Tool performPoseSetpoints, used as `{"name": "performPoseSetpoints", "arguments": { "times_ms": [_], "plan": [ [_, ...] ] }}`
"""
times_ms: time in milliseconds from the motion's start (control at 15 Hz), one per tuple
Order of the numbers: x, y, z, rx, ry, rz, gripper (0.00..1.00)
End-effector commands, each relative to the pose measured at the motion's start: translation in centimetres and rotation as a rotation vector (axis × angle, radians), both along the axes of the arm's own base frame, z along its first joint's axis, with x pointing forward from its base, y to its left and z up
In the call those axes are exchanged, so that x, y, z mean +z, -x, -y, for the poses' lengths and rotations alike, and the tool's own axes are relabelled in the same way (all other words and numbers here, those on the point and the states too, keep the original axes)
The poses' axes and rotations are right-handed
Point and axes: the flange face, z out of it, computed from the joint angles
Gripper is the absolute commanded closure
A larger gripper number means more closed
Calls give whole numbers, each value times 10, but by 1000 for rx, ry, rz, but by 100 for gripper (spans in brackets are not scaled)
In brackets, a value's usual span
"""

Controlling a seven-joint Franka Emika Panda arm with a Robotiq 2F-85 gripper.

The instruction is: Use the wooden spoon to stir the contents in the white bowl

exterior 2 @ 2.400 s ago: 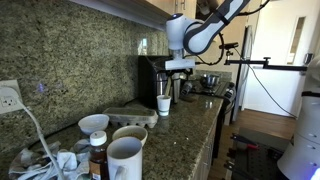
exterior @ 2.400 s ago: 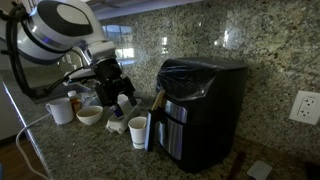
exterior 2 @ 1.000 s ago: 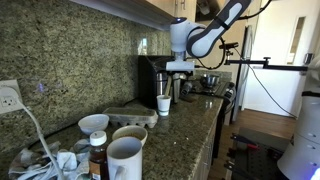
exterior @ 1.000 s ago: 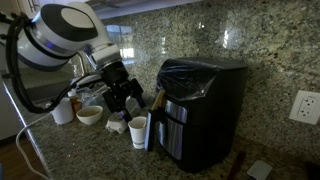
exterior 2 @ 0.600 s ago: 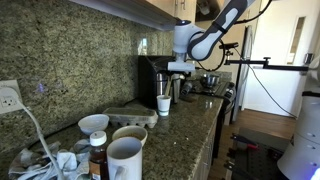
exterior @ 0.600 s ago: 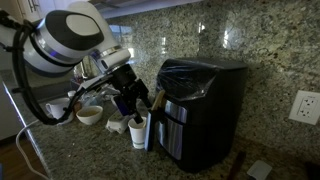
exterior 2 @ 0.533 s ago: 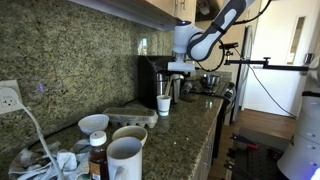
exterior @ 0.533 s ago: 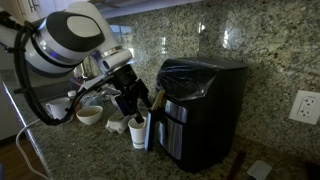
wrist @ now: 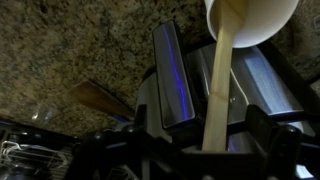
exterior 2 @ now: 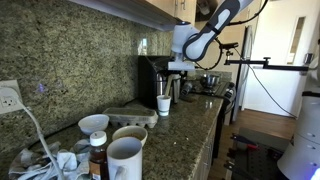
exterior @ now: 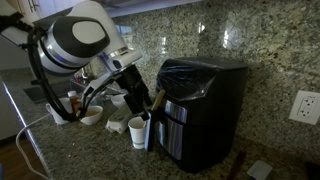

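The wooden spoon (wrist: 218, 90) stands in a white paper cup (wrist: 255, 20), with its handle rising toward the wrist camera. My gripper (wrist: 200, 140) hangs right over it, its dark fingers (wrist: 143, 135) apart on either side of the handle and not touching it. In both exterior views the gripper (exterior: 140, 103) (exterior 2: 177, 72) is just above the cup (exterior: 138, 131) (exterior 2: 163, 104), beside the black air fryer (exterior: 205, 110). The white bowl with a tan inside (exterior: 90, 117) (exterior 2: 130, 133) sits on the counter away from the cup.
A brown wooden spatula (exterior: 157, 100) (wrist: 100, 98) lies on the counter beside the air fryer. A smaller all-white bowl (exterior 2: 93, 123), a white mug (exterior 2: 125, 158) and a bottle (exterior 2: 97, 155) stand near the tan bowl. The granite wall is close behind. A wall socket (exterior: 304, 106) is on the far side of the air fryer.
My gripper has moved a short way across and slightly down to above the paper cup beside the air fryer. The bowls, cup and air fryer have not moved.
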Motion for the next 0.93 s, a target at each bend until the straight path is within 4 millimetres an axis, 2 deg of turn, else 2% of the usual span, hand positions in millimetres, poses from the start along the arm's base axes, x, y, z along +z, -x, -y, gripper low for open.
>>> {"name": "performPoseSetpoints", "arguments": {
  "times_ms": [0, 667, 867],
  "plan": [
    [2, -1, 2, 13, 0, -5, 0],
    [0, -1, 1, 18, 1, -10, 0],
    [5, 0, 2, 23, 14, -27, 0]
  ]
}}
